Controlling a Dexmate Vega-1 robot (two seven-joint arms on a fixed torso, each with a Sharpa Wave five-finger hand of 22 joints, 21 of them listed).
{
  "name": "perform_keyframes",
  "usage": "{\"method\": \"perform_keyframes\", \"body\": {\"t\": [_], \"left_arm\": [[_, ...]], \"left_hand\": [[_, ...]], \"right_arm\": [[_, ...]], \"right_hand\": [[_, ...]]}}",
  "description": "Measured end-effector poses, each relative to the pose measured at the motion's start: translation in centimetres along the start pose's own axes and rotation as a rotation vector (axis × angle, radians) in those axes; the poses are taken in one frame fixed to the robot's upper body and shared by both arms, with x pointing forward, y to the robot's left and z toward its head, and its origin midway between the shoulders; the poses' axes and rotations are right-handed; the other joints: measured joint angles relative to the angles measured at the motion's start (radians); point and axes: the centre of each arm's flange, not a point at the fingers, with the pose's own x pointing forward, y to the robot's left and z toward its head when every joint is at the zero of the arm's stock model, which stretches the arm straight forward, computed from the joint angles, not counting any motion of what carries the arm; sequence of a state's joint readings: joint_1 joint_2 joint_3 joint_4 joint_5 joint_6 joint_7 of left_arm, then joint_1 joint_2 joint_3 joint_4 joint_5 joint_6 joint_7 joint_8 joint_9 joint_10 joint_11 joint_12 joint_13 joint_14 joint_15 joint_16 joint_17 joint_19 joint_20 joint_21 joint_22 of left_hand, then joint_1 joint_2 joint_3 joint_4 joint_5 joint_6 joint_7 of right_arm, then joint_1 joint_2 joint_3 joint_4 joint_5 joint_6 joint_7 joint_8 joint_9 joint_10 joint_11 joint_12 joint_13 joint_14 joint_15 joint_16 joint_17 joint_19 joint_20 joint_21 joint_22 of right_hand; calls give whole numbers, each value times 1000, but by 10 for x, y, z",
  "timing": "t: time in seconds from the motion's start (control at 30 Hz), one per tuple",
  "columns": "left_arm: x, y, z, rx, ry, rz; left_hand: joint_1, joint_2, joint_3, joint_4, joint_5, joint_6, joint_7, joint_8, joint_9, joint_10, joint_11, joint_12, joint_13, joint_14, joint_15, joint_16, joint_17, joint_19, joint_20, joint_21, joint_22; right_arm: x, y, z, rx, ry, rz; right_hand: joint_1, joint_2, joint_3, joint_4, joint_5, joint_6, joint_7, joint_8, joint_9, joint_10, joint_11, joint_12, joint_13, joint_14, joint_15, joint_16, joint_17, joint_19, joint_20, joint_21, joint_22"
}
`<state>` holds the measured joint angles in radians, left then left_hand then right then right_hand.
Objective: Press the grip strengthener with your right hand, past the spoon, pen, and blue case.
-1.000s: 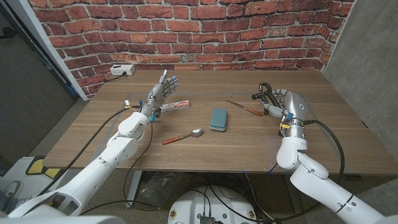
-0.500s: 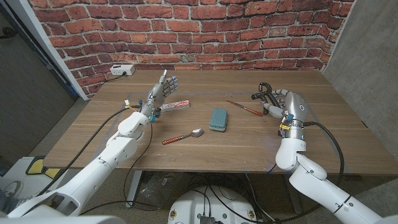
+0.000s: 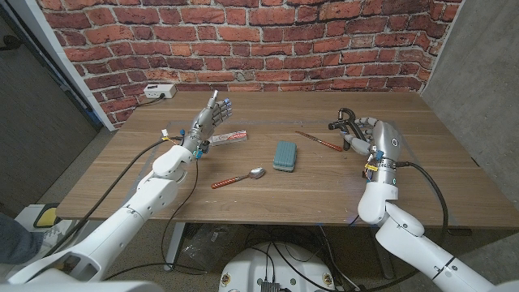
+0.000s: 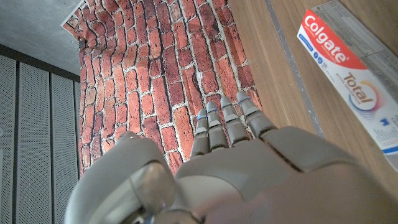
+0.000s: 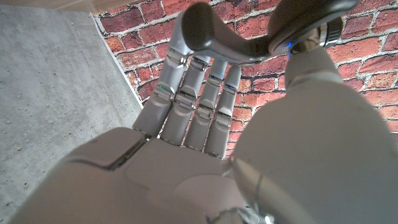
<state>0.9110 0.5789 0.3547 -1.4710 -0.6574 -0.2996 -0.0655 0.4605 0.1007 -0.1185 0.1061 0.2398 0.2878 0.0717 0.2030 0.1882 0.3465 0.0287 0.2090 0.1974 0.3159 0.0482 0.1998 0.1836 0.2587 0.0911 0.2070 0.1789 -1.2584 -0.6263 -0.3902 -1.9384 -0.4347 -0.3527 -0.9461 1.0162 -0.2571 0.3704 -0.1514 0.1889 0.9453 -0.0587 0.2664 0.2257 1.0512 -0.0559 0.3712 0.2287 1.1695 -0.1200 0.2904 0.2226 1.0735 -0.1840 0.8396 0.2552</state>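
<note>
Red brick wall (image 3: 268, 40) backs a wooden table (image 3: 243, 203) with the robot's arms coming in from the near corners. At about two o'clock above the tabletop is the black grip strengthener (image 3: 344, 122), and the right hand (image 3: 375, 139) is on it: in the right wrist view a handle of the strengthener (image 5: 249, 34) crosses over the fingers (image 5: 199, 106), which reach up behind it, so the hand holds the tool. Just beside it toward eight o'clock lies the red pen (image 3: 317, 141), slanted on the wood. Nearer the table's centre is the blue case (image 3: 285, 156), and at its seven o'clock the spoon (image 3: 238, 178) with a red handle, bowl pointing toward the case. Over at ten o'clock the left hand (image 3: 209, 119) is raised with fingers straight and together, holding nothing. A Colgate toothpaste box (image 3: 229, 138) lies just beside it. A white power strip (image 3: 160, 92) rests at the far left edge by the wall.
</note>
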Motion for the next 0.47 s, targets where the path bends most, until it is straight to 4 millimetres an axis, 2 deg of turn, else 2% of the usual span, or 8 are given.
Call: {"method": "perform_keyframes", "body": {"t": [0.47], "left_arm": [[-7,-1,6,19,-4,15]], "left_hand": [[8,-8,0,0,0,0,0,0,0,0,0,0,0,5,-5,0,0,0,0,0,0]], "right_arm": [[0,2,-4,24,-1,-28]], "right_hand": [[-4,4,-7,1,0,0,0,0,0,12,-9,0,25,9,-9,-1,-1,0,0,8,-5]]}}
